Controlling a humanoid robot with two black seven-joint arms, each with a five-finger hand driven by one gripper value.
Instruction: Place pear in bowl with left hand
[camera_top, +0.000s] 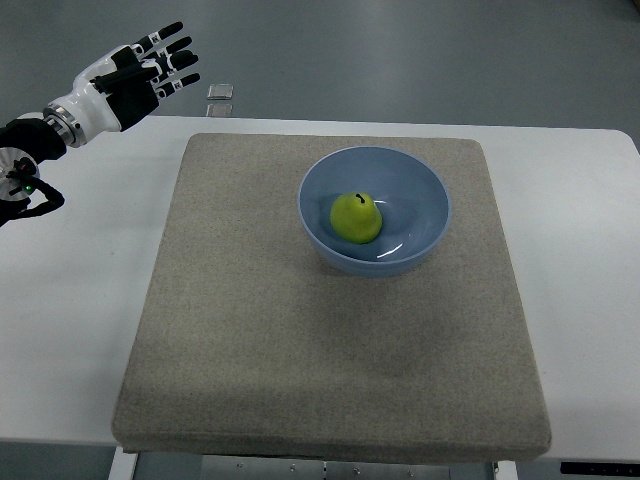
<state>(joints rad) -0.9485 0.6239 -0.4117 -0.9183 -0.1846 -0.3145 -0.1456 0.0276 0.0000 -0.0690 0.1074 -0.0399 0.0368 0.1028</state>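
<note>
Already the left hand (140, 70) hangs high at the far left corner of the view, its arm entering from the left edge; its fingers (175, 62) are spread, roughly straight, and hold nothing; they point toward the right and away from the robot, out over the floor just beyond the counter's far edge. From those fingers the pear (356, 218) lies well apart, to the right and nearer the robot; it sits inside the blue bowl (420, 185), on the bowl's floor, stem end tilted toward the far side, its long axis running roughly near-to-far. By the look of it the placing is done, and the hand stands clear of the bowl; no right hand shows, so the left is the only one in reach of anything. The bowl rests on a grey mat (250, 340), right of the mat's middle and toward its far edge; the mat covers most of the white counter (80, 300). Beyond the counter lies a grey floor (400, 50), with a small pale object (220, 92) on it near the fingers; what it is I cannot tell.
</note>
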